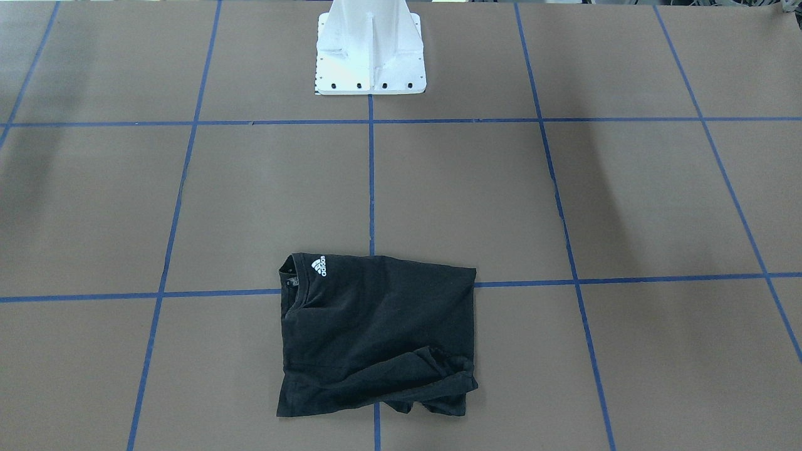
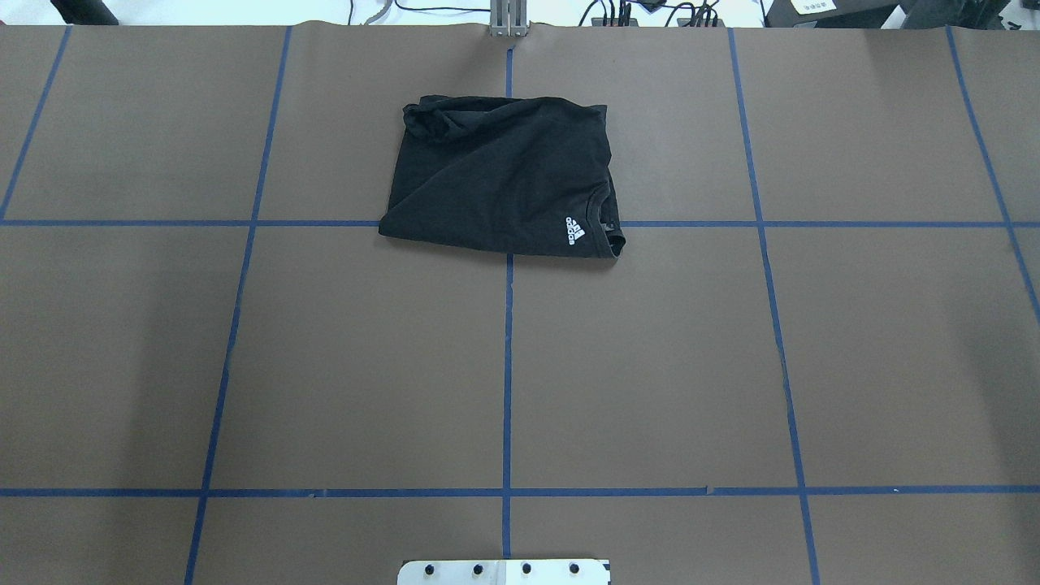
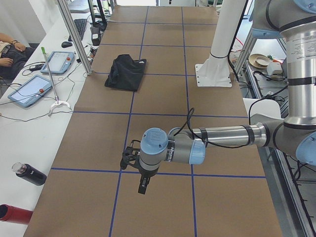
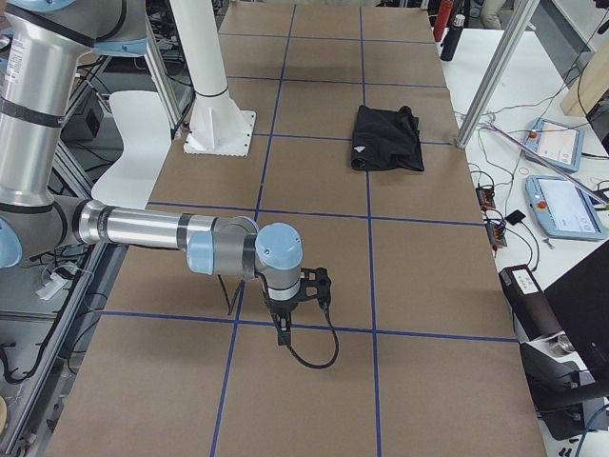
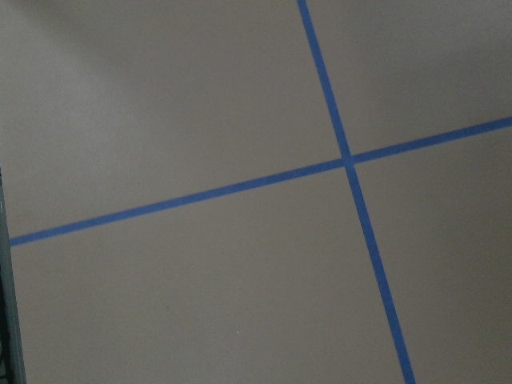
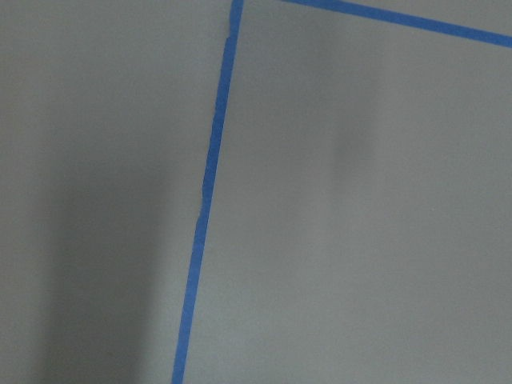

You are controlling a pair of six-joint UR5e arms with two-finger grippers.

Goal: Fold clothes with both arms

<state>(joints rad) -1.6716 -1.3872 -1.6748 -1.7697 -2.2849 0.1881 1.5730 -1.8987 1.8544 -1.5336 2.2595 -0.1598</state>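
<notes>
On the front-facing view the brown paper-covered surface (image 1: 626, 207), marked off by a grid of blue tape lines (image 1: 172, 219), fills the frame. The black short-sleeved T-shirt (image 1: 376, 332) lies in the lower half, just left of centre. It is folded into a rough rectangle over a crossing of two tape lines, with its collar and small white three-stripe logo (image 1: 317, 266) at its upper left corner and a bunched, wrinkled sleeve (image 1: 438, 376) at its lower right corner. The white bolted pedestal base (image 1: 371, 56) stands at top centre, well apart from the shirt. In the view from the table's left end, a white side bench (image 3: 29, 133) along the left edge carries two grey tablet-like pendants (image 3: 29, 91) and a dark bottle (image 3: 29, 174), and the shirt sits in the upper left-centre. The silver-grey left arm (image 3: 222, 136), with light blue joint caps, reaches in from the right edge to the lower centre. Its black jaws point down over bare surface near a tape crossing, far from the shirt; how wide they stand cannot be told from this angle. In the view from the right end, the silver-grey right arm (image 4: 152, 228) comes in from the left edge to the lower centre. Its black jaws also hang over bare surface beside a tape line, well apart from the shirt at upper right of centre, and their opening cannot be judged either. Both wrist views show only brown surface and blue tape, apart from a dark strip at the left edge of the left one.
</notes>
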